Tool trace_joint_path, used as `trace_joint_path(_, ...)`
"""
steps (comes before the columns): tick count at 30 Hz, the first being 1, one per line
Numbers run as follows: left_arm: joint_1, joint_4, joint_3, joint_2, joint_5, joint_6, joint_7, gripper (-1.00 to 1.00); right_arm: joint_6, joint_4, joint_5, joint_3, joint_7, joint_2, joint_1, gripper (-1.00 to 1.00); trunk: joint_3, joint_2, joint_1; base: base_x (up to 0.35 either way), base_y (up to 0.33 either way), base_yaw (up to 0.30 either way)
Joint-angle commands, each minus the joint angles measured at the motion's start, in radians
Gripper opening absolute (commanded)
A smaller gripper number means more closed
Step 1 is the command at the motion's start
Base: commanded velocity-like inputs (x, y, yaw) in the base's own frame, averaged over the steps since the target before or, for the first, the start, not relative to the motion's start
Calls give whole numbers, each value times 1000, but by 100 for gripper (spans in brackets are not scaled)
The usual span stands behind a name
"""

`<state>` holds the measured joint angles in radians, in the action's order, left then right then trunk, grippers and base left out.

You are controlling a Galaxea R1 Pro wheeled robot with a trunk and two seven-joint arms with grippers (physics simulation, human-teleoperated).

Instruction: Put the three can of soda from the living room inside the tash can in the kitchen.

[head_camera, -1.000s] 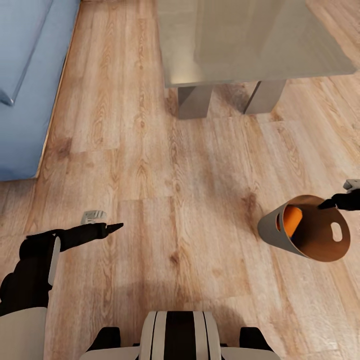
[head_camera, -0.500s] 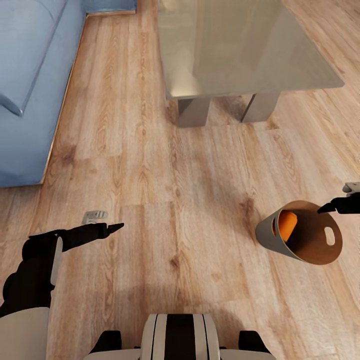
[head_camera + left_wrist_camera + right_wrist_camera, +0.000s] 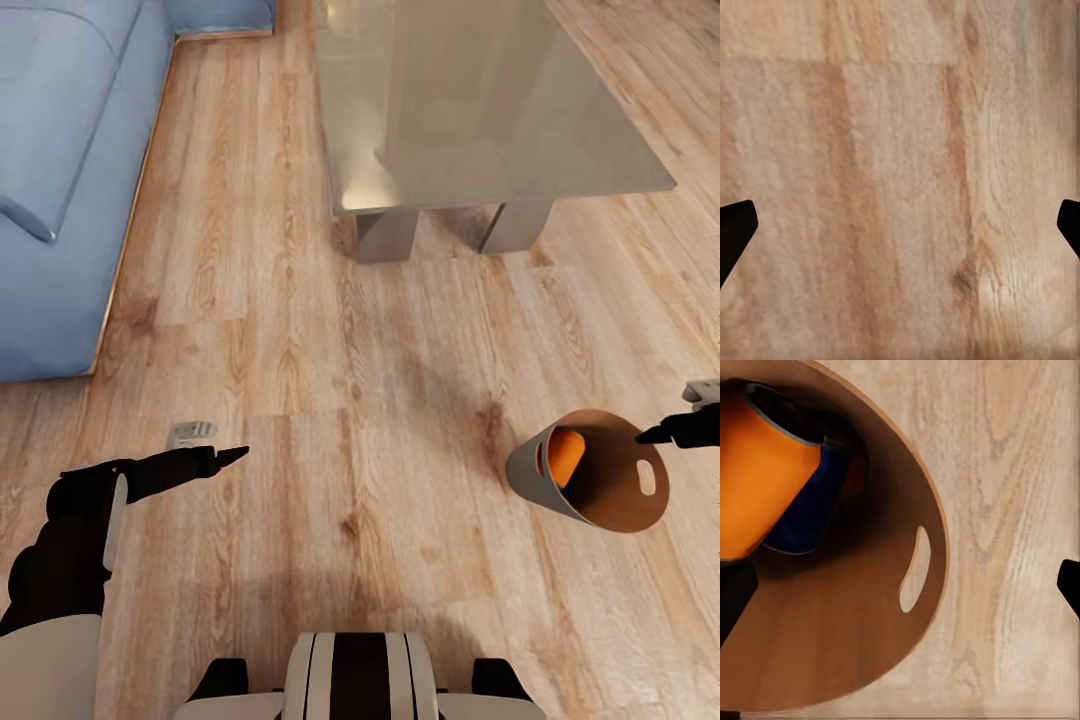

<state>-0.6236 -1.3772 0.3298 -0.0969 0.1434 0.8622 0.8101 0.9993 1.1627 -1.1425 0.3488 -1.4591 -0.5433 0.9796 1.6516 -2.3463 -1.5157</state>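
Right wrist view: tash can (image 3: pixel 832 645) upright, orange can (image 3: pixel 761 465) and dark blue can (image 3: pixel 802 514) inside. Right gripper (image 3: pixel 668 432) at its rim, grip can't tell. Left gripper (image 3: pixel 205 447) spread, empty. Bucket looks light, stiff; likely best pinched at the rim by the handle cut-out (image 3: pixel 913 570).

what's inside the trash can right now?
Inside the trash can: an orange soda can lying over a dark blue can, with an orange patch behind them, possibly a third can. The bottom is hidden by the cans and shadow.
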Motion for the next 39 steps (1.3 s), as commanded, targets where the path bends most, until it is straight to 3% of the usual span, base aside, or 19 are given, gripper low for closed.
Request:
trace_joint_path(1, 0, 0, 0, 0, 0, 0, 0, 100, 1, 6, 0, 1, -1, -1, -7, 100, -3, 7, 4, 0, 0, 0)
trace_joint_path(10, 0, 4, 0, 2, 1, -7, -14, 100, 2, 81, 0, 6, -26, -3, -84, 100, -38, 70, 38, 0, 0, 0)
trace_joint_path(20, 0, 9, -1, 10, 2, -21, -33, 100, 2, 270, -2, 8, -112, -4, -234, 100, -84, 140, 77, 0, 0, 0)
trace_joint_path(24, 0, 10, -2, 12, 3, -23, -36, 100, -1, 379, -2, 7, -112, 1, -373, 100, -102, 168, 92, 0, 0, 0)
trace_joint_path(29, -1, 28, -1, 12, 5, -51, -38, 100, -6, 412, -1, 14, -112, 4, -501, 100, -126, 203, 111, 0, 0, 0)
trace_joint_path(32, -1, 34, -1, 12, 6, -64, -61, 100, -10, 419, 4, 61, -112, 16, -554, 100, -140, 224, 123, 0, 0, 0)
trace_joint_path(35, -1, 35, -1, 12, 5, -70, -90, 100, -41, 421, 7, 116, -112, 44, -593, 100, -154, 245, 134, 0, 0, 0)
trace_joint_path(37, -1, 35, -1, 12, 5, -77, -105, 100, -87, 422, 8, 154, -112, 75, -611, 100, -163, 259, 142, 0, 0, 0)
trace_joint_path(38, 0, 37, -2, 13, 6, -87, -120, 100, -146, 422, 9, 200, -112, 112, -623, 100, -168, 266, 146, 0, 0, 0)
trace_joint_path(39, 0, 38, -3, 13, 7, -93, -129, 100, -177, 423, 9, 225, -111, 133, -627, 100, -173, 273, 150, 0, 0, 0)
